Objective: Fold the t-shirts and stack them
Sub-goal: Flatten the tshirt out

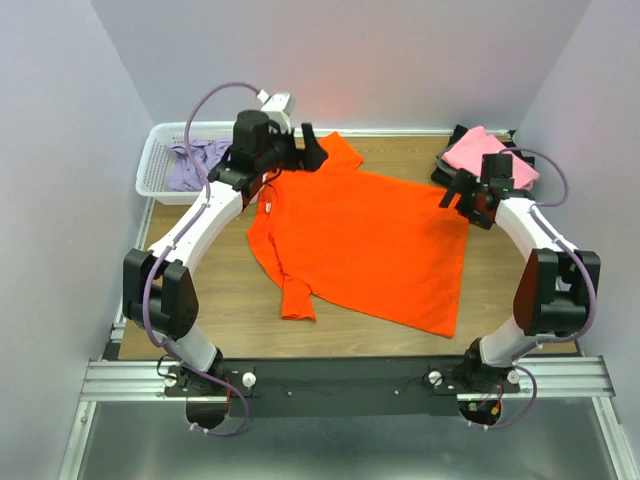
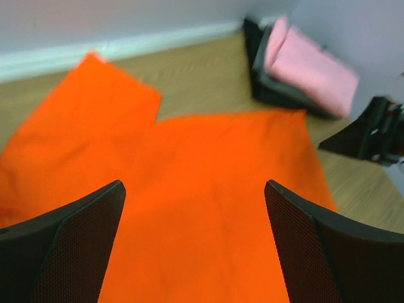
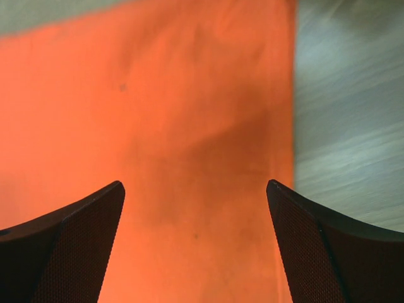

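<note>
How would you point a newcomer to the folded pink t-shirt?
Start at the wooden table and go to its far right corner, beyond the spread orange t-shirt. There a small folded pile sits; the pink t-shirt is its top layer, the only pink cloth, resting on darker folded garments.

My top camera looks down from high behind the rig on the whole table, with the orange t-shirt central. My left wrist view skims low across that shirt toward the pink t-shirt. My right wrist view hangs close over its edge. All three share it.
</note>
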